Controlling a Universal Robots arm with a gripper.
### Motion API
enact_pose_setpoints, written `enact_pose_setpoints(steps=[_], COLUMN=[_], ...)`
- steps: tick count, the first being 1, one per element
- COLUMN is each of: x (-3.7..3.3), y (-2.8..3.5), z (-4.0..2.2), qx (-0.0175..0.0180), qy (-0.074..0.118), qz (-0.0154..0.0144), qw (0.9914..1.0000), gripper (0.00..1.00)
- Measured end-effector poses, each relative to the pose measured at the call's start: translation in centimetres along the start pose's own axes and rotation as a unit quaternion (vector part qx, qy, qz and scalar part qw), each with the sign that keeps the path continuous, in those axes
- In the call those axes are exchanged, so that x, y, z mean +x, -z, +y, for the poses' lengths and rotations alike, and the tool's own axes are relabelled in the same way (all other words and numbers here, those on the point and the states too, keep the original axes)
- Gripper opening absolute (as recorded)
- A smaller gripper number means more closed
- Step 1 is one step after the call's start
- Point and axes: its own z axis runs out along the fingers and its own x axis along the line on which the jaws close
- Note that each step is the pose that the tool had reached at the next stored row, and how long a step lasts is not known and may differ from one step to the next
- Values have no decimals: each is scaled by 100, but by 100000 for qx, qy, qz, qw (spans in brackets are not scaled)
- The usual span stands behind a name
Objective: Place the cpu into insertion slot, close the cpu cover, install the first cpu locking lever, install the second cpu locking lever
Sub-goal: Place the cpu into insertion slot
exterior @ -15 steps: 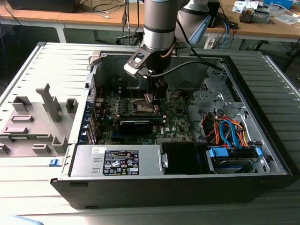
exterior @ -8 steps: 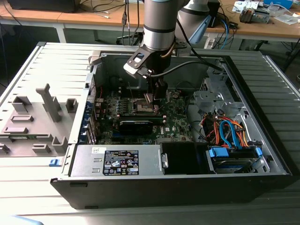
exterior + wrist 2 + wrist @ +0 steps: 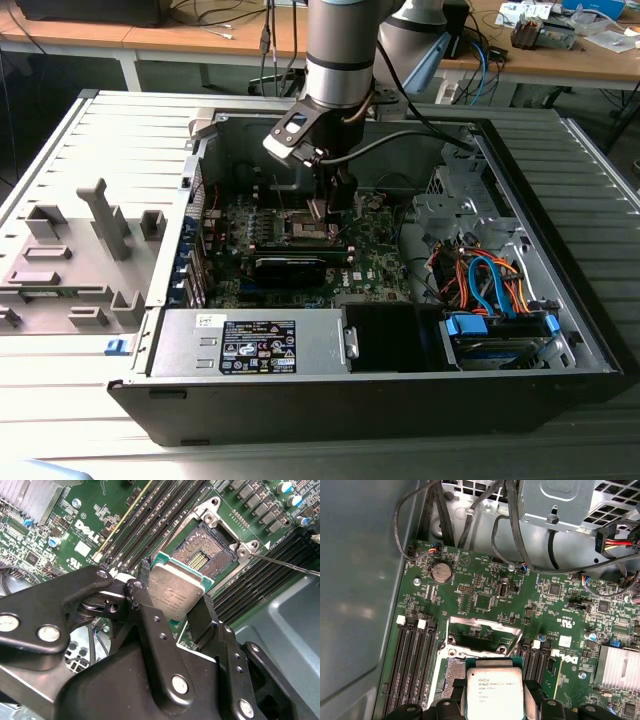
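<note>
My gripper (image 3: 172, 596) is shut on the cpu (image 3: 176, 591), a square chip with a silvery top and green edge, gripped by two opposite sides. It hangs just above and beside the insertion slot (image 3: 207, 555), whose dark pin field lies bare. In the first wrist view the cpu (image 3: 494, 690) sits between the black fingers (image 3: 532, 692), partly over the insertion slot (image 3: 451, 672). The cpu cover (image 3: 482, 630) stands swung open behind the slot. A thin locking lever (image 3: 285, 563) sticks out, released. In the exterior view the gripper (image 3: 322, 215) is low over the green motherboard (image 3: 385, 255).
The motherboard lies in an open black computer case (image 3: 560, 330). Memory slots (image 3: 412, 665) flank the socket. A finned heatsink (image 3: 620, 667), bundled cables (image 3: 490, 280) and a power supply (image 3: 250, 345) sit nearby. Grey fixtures (image 3: 80, 250) stand at the exterior view's left.
</note>
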Motion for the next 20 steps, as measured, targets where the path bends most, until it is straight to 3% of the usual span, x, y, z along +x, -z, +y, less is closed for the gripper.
enact_pose_setpoints(steps=[13, 20], x=[5, 18], y=[-5, -17], z=[1, -14], qx=[76, 327], qy=[-962, -4176], qz=[4, 28], qw=[99995, 99912], gripper=[55, 55])
